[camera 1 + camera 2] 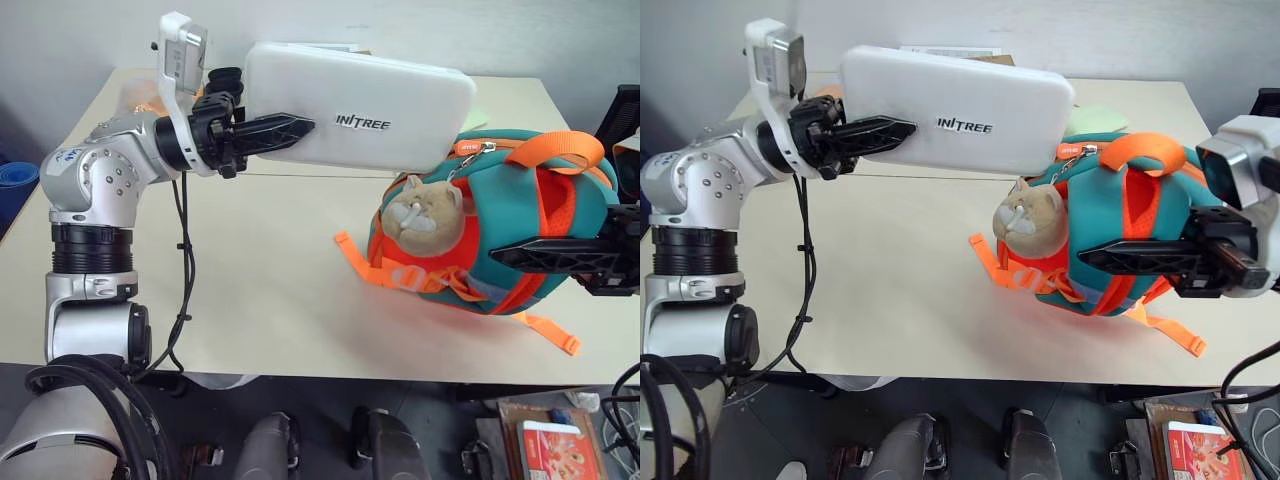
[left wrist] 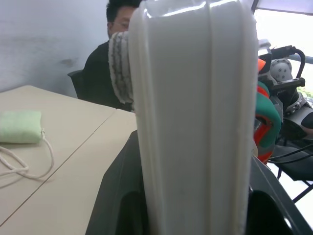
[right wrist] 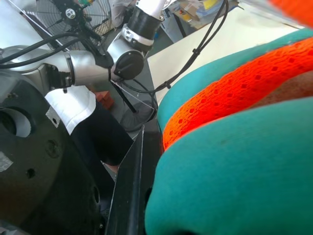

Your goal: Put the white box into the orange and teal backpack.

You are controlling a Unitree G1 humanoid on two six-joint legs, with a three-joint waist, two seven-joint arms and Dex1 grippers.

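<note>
While the left fingers (image 1: pixel 290 127) pinch the white box (image 1: pixel 380 100) above the desk (image 1: pixel 270 290), the right fingers (image 1: pixel 1110 257) clamp the orange and teal backpack (image 1: pixel 1110 220) just below its right end.

Bare table (image 1: pixel 250 290) left of backpack (image 1: pixel 520 240).

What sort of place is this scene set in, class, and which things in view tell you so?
Probably an office or lab workroom: plain pale tables pushed together, a person seated on an office chair behind them, and a standing fan among cables.
</note>
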